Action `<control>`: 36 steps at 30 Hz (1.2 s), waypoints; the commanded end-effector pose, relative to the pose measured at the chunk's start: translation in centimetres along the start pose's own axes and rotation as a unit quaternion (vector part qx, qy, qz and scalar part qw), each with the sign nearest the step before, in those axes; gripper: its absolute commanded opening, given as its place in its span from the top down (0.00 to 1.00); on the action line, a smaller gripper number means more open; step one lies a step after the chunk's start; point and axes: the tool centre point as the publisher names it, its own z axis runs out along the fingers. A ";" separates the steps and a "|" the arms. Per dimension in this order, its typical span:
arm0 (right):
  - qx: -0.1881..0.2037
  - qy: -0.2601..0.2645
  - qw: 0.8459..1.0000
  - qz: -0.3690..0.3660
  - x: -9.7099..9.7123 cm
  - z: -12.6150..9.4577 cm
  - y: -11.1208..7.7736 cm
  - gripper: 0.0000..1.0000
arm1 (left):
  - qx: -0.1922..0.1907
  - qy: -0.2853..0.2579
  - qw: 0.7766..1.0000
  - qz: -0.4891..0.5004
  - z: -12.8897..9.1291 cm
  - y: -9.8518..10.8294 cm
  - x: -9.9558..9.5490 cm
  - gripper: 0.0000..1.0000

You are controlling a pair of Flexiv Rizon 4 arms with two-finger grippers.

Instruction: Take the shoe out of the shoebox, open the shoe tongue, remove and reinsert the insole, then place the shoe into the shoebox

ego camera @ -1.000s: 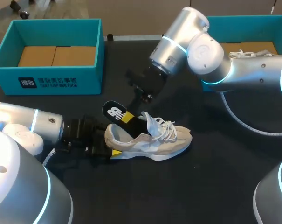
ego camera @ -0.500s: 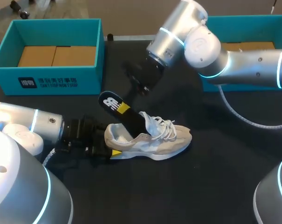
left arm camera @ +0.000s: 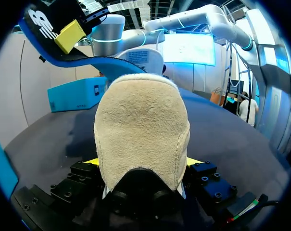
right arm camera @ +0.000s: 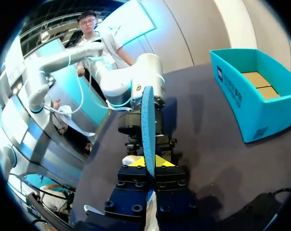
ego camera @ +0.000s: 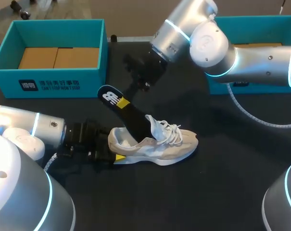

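**Head view:** The cream suede shoe with white laces (ego camera: 157,143) lies on its sole on the dark bench (ego camera: 222,187). The left jaws are clenched on the shoe's heel. A long black insole with a blue underside (ego camera: 128,113) sticks up out of the shoe's opening and leans back over the heel. Its front end is inside the shoe. The right jaws grasp its high end, up above the heel.

**Left wrist view:** The shoe's heel (left arm camera: 143,130) sits tight between the left jaws, with a yellow tip on each side. The insole (left arm camera: 82,60) curves up over the heel.

**Right wrist view:** The insole (right arm camera: 148,120) stands on its edge, pinched between the right jaws. Its free end sticks up ahead of the jaws, and the rest runs back down to the shoe (right arm camera: 131,160).

I think the pull should go along the insole's length, up and back from the toe, while the left jaws hold the shoe down.
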 end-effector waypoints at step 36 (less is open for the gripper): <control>-0.011 -0.008 1.000 0.009 0.1 0.1 0.3 1.00 | -0.002 0.000 1.000 0.000 0.0 0.0 0.0 1.00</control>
